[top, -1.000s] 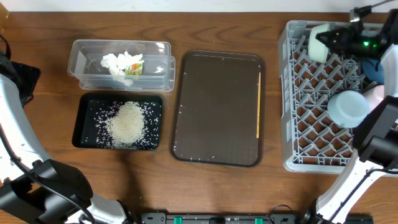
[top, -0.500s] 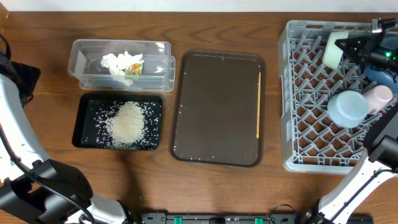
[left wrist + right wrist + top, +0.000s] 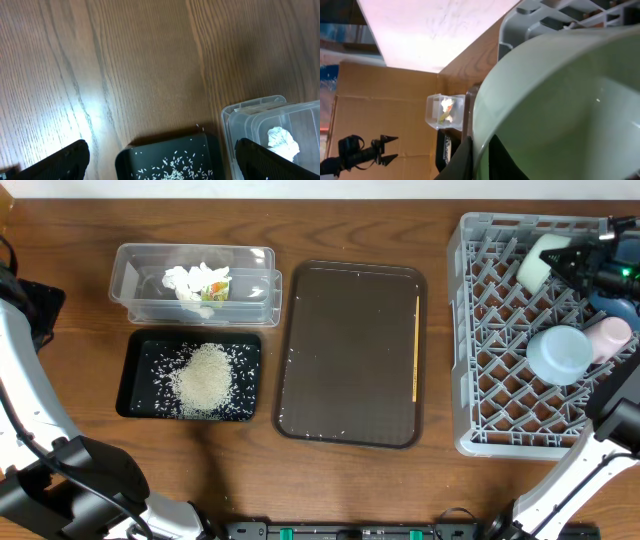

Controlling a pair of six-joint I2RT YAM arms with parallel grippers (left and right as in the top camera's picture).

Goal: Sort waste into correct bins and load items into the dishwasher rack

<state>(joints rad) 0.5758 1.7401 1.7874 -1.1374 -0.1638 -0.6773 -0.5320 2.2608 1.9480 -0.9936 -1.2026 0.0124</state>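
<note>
We see the right gripper (image 3: pixel 572 265) clamped on the rim of the mint green bowl (image 3: pixel 537 262), which stands tilted on edge inside the grey rack (image 3: pixel 458 330), near the light blue bowl (image 3: pixel 558 352) and pink cup (image 3: pixel 612 335). The left gripper (image 3: pixel 162 160) hangs wide open, holding nothing, above the table to the left of the black tray (image 3: pixel 125 157) of rice (image 3: pixel 172 172). The wooden stick (image 3: pixel 415 345) lies on the brown tray (image 3: pixel 350 380).

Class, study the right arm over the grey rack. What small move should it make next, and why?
Probably open the right arm's jaws to let go: they pinch the rim of the mint green bowl, which is tipped on edge inside the grey rack, near the light blue bowl and pink cup.
</note>
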